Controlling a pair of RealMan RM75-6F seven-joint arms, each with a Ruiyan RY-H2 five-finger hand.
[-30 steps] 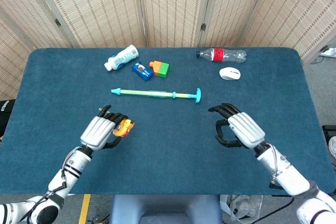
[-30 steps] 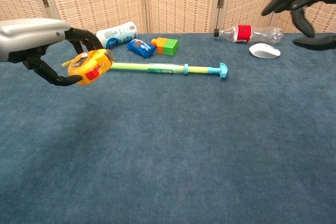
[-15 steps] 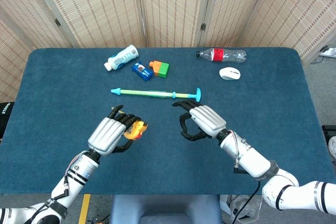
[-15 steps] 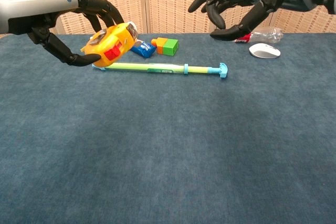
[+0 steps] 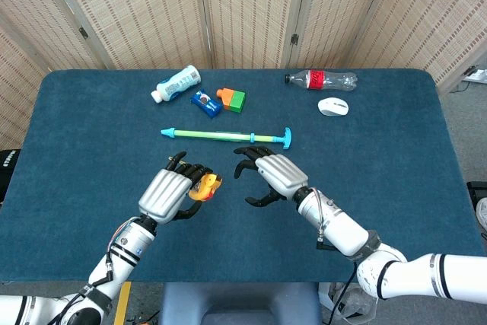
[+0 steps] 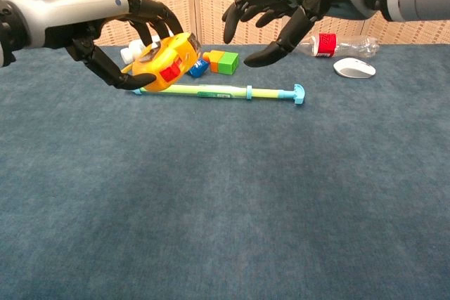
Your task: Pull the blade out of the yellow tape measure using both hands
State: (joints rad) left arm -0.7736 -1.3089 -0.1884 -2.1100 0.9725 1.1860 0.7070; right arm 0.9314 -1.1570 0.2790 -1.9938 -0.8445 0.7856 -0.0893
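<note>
Both my hands hang above the desk (image 5: pixel 76 188): left hand (image 5: pixel 169 194) with fingers wrapped around the yellow tape measure (image 6: pixel 164 64), right hand (image 5: pixel 268 176) just beside it, fingers spread, holding nothing.

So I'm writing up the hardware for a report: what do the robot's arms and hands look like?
Both hands, left hand and right hand, have silver-grey back plates and black jointed fingers. The forearms are white with silver and black ring bands at the wrists, and thin cables run along them. The back of the left hand shows a small blue dot in the chest view.
</note>
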